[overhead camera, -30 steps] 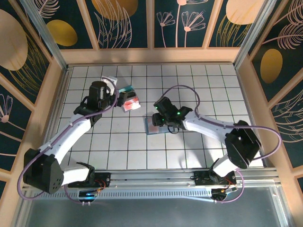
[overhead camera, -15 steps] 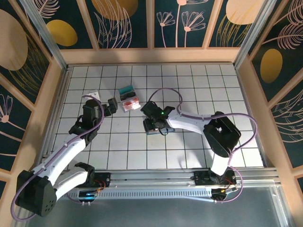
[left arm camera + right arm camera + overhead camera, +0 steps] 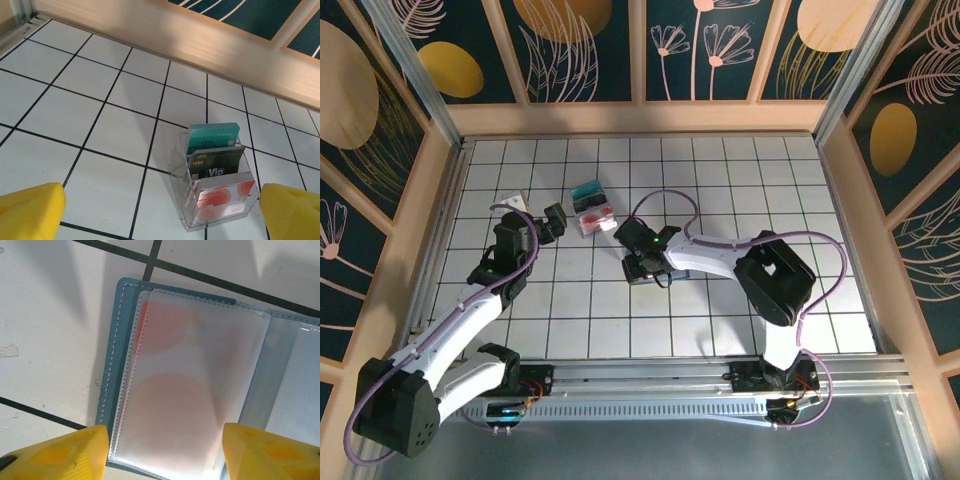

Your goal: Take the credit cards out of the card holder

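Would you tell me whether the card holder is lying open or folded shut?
Open: the card holder lies spread, its clear inner pockets facing up, and a red-pink card shows through one.

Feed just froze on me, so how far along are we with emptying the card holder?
Done: teal card, black card and red-pink card stand in the clear rack. In hand: the right gripper, open, sits over the open card holder, where a reddish card shows inside a pocket. Remaining: pull that card out; neighbouring pockets are too pale to judge. The left gripper is open, empty.
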Robot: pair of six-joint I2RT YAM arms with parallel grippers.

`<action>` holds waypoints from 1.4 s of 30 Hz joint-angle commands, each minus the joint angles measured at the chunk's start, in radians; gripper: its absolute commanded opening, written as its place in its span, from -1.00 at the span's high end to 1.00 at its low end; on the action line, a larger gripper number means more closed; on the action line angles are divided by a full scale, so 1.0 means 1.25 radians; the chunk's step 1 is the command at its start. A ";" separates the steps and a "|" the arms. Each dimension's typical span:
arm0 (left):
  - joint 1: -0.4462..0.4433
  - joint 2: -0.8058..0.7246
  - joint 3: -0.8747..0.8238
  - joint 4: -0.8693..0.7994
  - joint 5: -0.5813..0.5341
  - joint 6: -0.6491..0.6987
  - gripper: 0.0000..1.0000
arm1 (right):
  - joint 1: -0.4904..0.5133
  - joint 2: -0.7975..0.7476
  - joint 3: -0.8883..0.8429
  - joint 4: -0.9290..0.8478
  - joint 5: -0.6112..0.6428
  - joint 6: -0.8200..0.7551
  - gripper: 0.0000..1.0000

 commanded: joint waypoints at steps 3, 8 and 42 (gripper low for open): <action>0.005 0.006 -0.007 0.027 -0.004 -0.011 -0.98 | 0.003 0.022 0.018 -0.019 0.011 -0.009 -0.25; 0.005 0.007 -0.007 0.026 0.000 -0.008 -0.98 | 0.003 0.033 0.008 -0.018 0.014 -0.009 -0.24; 0.006 -0.038 0.001 0.011 -0.013 0.001 -0.97 | 0.011 -0.022 -0.010 -0.037 0.062 -0.026 0.20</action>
